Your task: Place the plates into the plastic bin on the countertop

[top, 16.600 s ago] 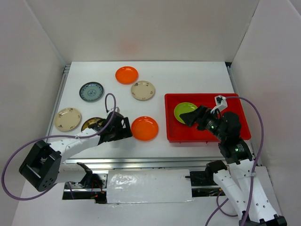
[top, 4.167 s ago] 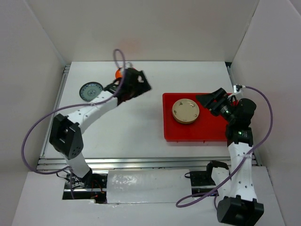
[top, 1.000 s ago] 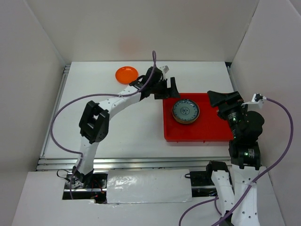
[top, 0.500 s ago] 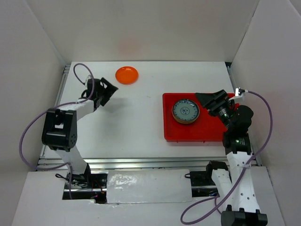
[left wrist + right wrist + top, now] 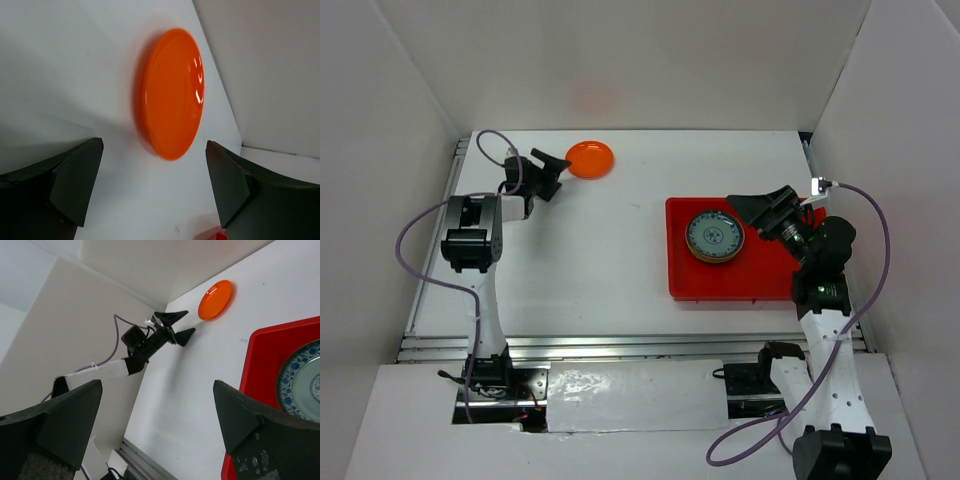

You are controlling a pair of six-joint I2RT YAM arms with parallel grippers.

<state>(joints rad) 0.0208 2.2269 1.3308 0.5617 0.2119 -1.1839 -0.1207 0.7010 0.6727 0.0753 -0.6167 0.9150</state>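
From above, the red plastic bin [image 5: 740, 282] is sitting on the right of the white desk [image 5: 610, 250]. It is holding a grey-blue patterned plate [image 5: 715, 236] in its far-left part, with a tan edge showing beneath. An orange plate [image 5: 590, 158] is lying at the far left of the desk. The left pincer [image 5: 548, 170] is hanging open just left of it, and the right pincer [image 5: 765, 208] is gaping wide over the bin's far side.

In the left wrist view, the orange plate is lying beyond the spread jaws, apart from both.

In the right wrist view, the bin's left wall and the patterned plate are showing at the right edge, beside that pincer's wide-set jaws.
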